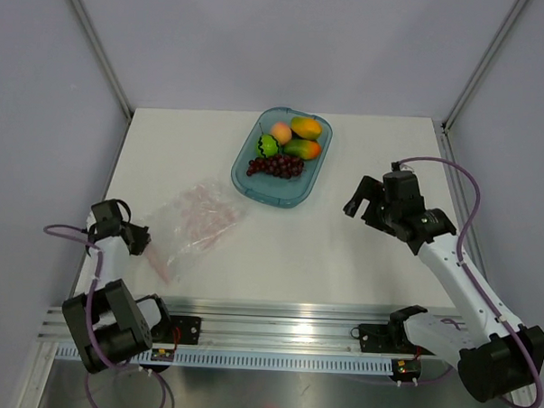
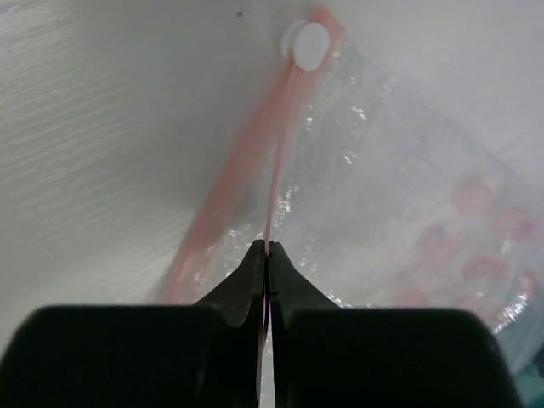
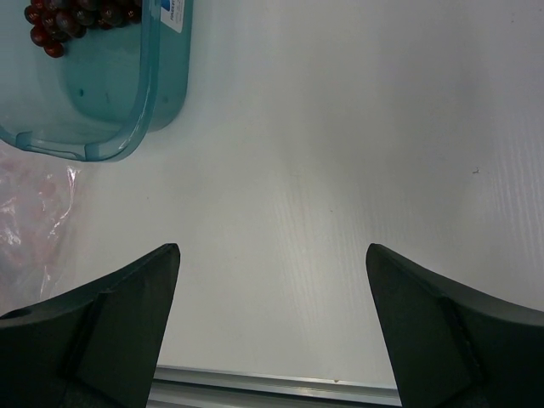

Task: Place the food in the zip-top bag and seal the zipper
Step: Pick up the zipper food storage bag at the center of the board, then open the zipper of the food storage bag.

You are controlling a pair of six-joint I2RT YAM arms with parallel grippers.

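Pink and thin, the straight press-seal zipper point(image 2: 246, 161) of the clear, crinkly plastic zip-top bag point(image 1: 199, 221) ran up the middle of the left wrist view. And there it was: the black left gripper point(image 2: 268, 255) had both fingers pressed tight together on that zipper, the strip pinched right between them. A small round white tab point(image 2: 308, 44) sat at the strip's far end, top centre of that frame.

From overhead, the bag lay on the white table point(image 1: 360, 262) at lower left, its mouth edge toward the left arm.

Up at centre top, the translucent teal rectangular tray point(image 1: 240, 180) held all the food. The round peach-pink fruit point(image 1: 280, 133) was in there, with two orange-green mangoes point(image 1: 306, 127) toward the tray's upper right. The round green fruit point(image 1: 268, 145) sat at the left, and the dark purple grape bunch point(image 1: 275, 165) lay along the lower side. The tray sat just beside the bag's upper right corner.

Over at centre right, the black right gripper point(image 3: 272, 248) hung above the table, fingers spread wide apart, only white surface showing between them.
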